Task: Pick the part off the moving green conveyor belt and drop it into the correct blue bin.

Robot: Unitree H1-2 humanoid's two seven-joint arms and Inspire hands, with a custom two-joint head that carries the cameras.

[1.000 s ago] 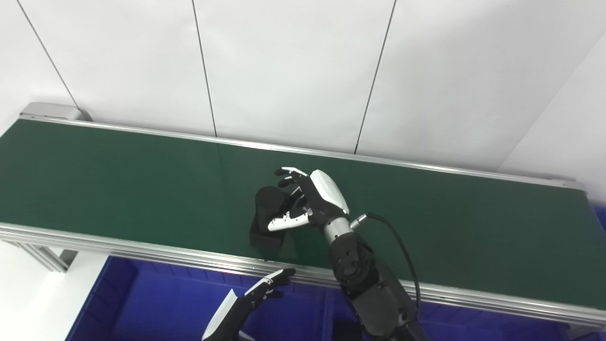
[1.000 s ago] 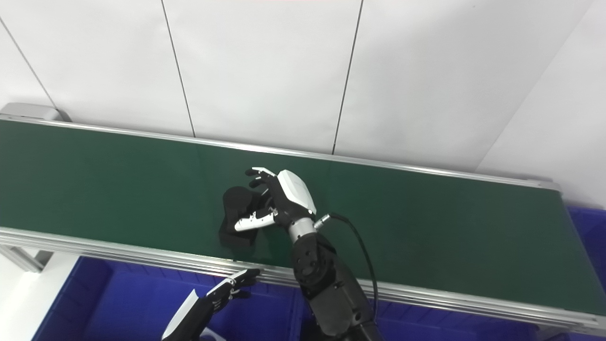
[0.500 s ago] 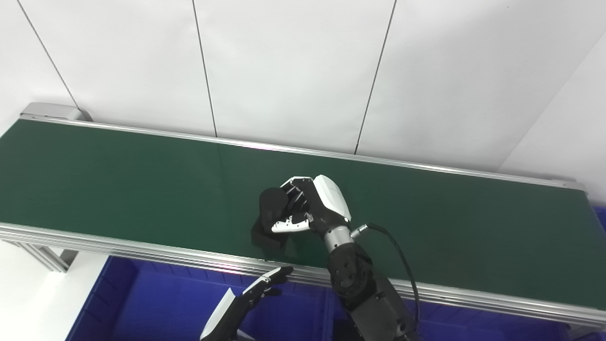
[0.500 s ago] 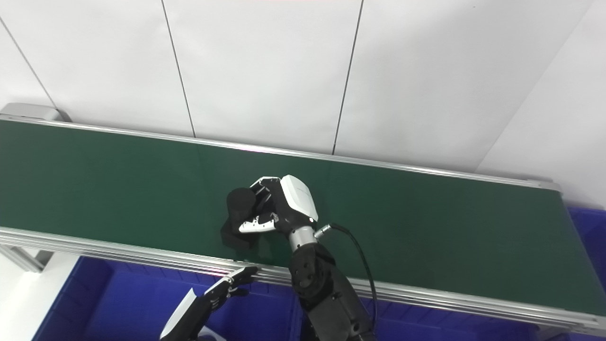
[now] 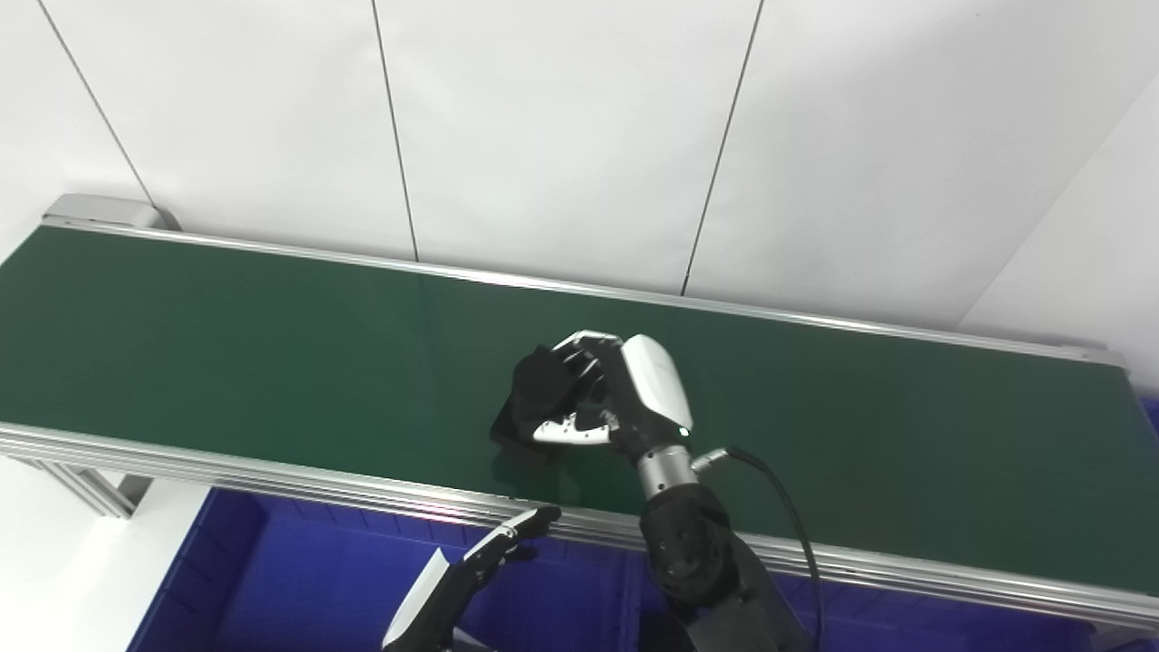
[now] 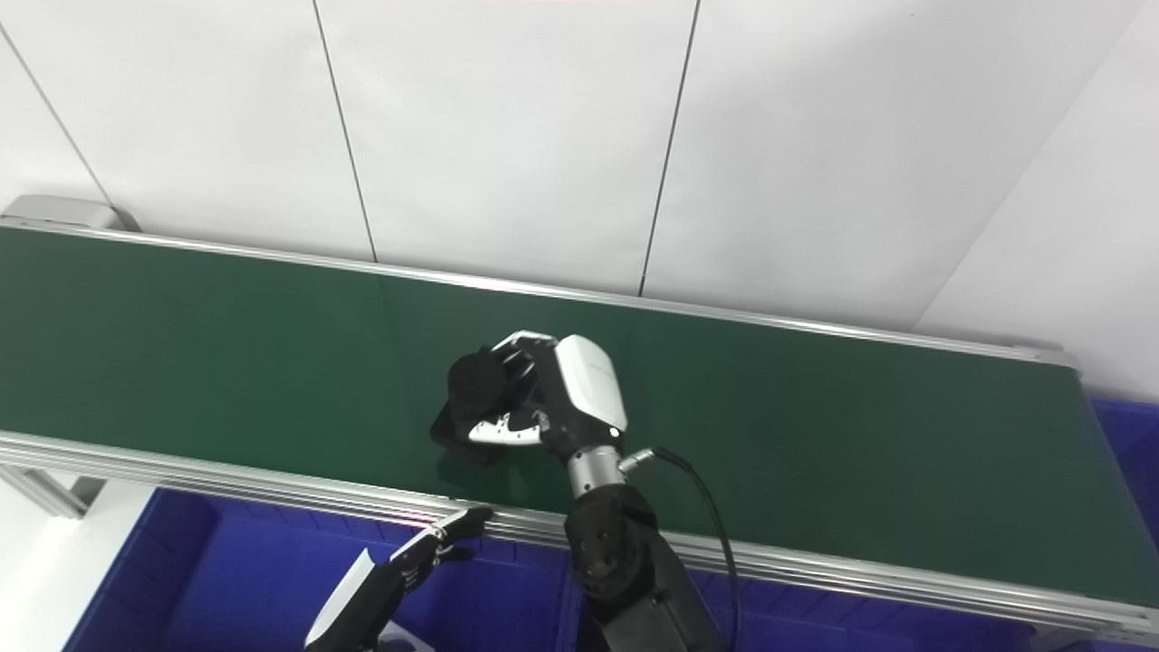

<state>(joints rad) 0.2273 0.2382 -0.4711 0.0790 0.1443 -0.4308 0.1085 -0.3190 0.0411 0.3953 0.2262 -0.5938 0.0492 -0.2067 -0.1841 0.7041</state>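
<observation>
A black part [image 5: 532, 398] sits in my right hand [image 5: 605, 398] over the middle of the green conveyor belt [image 5: 226, 344], near its front rail. The right hand's fingers are curled around the part and hold it just off the belt; it also shows in the right eye view [image 6: 473, 391]. My left hand [image 5: 471, 575] hangs below the belt's front rail over the blue bin [image 5: 299, 589], fingers stretched out and holding nothing.
The belt's silver front rail [image 5: 272, 475] runs between my right hand and the bins. A second blue bin [image 6: 1118, 435] shows at the right end of the belt. A white panelled wall [image 5: 561, 136] stands right behind the belt.
My right hand closed its fingers around the black part, then lifted and tilted it slightly up and to the right. The left hand barely moved.
</observation>
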